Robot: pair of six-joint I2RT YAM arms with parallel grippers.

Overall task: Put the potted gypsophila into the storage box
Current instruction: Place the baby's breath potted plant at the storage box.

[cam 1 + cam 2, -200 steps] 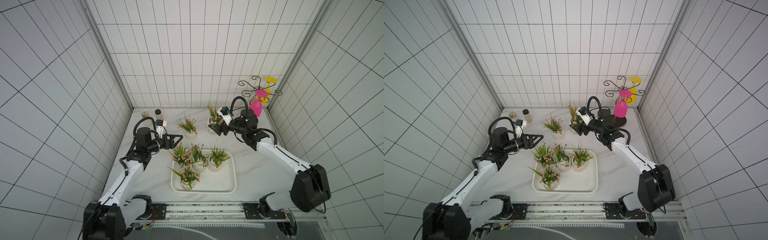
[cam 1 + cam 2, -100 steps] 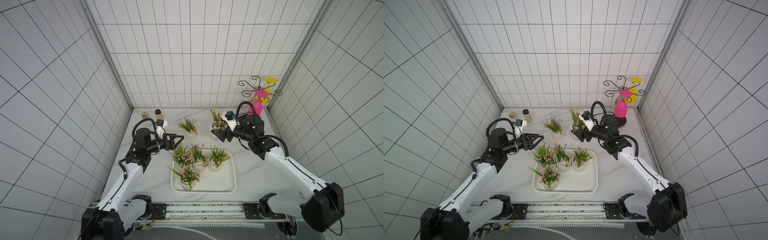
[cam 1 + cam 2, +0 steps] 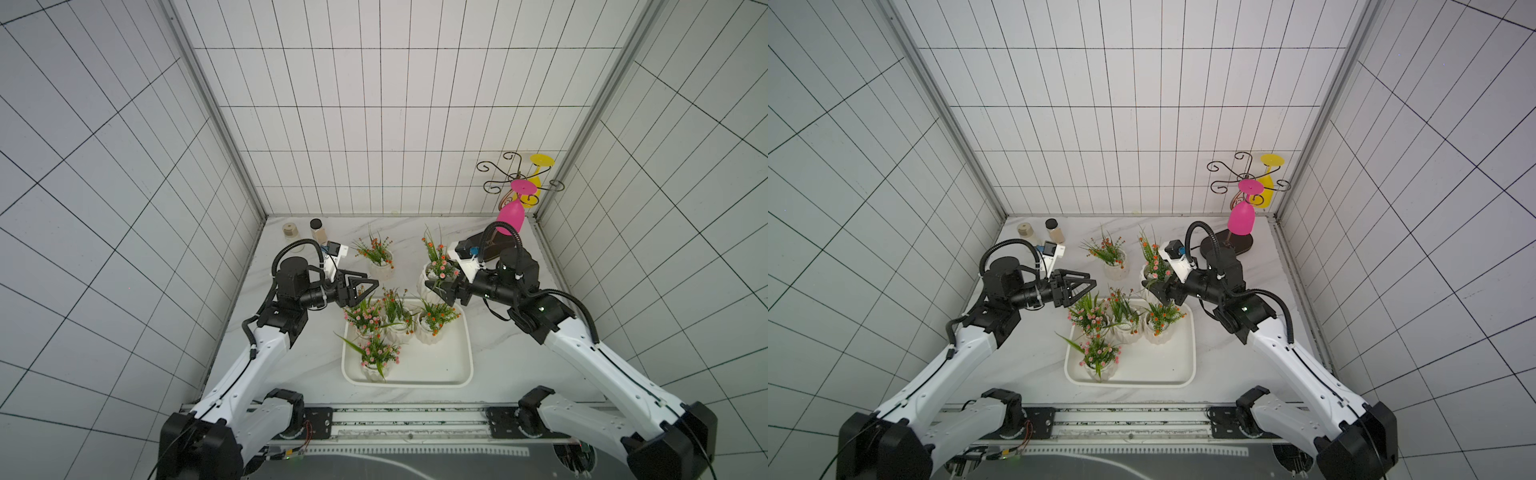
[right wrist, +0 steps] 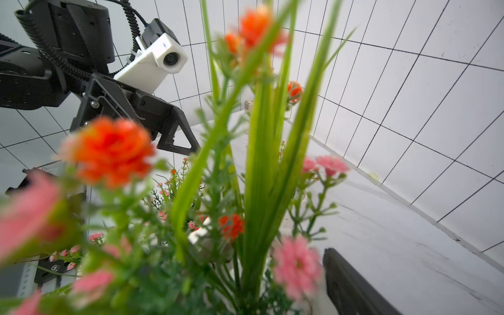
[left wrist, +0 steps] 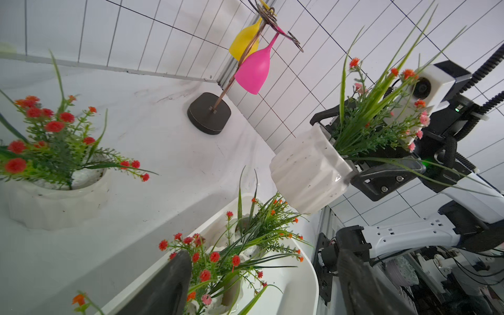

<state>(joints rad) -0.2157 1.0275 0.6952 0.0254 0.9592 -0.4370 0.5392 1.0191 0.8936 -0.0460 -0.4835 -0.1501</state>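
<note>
The storage box (image 3: 440, 365) (image 3: 1163, 368) is a shallow white tray near the front, with several potted gypsophila standing in its far left part. My right gripper (image 3: 439, 290) (image 3: 1158, 291) is shut on another potted gypsophila (image 3: 428, 279) (image 5: 308, 174), held tilted in the air above the tray's far right corner. Its blurred stems (image 4: 259, 163) fill the right wrist view beside one finger (image 4: 349, 283). A further pot (image 3: 380, 269) (image 5: 54, 196) stands on the table behind the tray. My left gripper (image 3: 369, 286) (image 5: 263, 259) hovers open and empty over the tray's far left edge.
Two lidded jars (image 3: 289, 230) (image 3: 318, 228) stand at the back left. A wire rack on a dark base (image 3: 494, 249) carries a pink glass (image 3: 511, 216) and a yellow glass (image 3: 536, 187) at the back right. Tiled walls close in three sides.
My right arm has carried its pot from the back of the table forward to the tray's far right corner. The left gripper's jaws have narrowed a little; the arm has shifted slightly.
</note>
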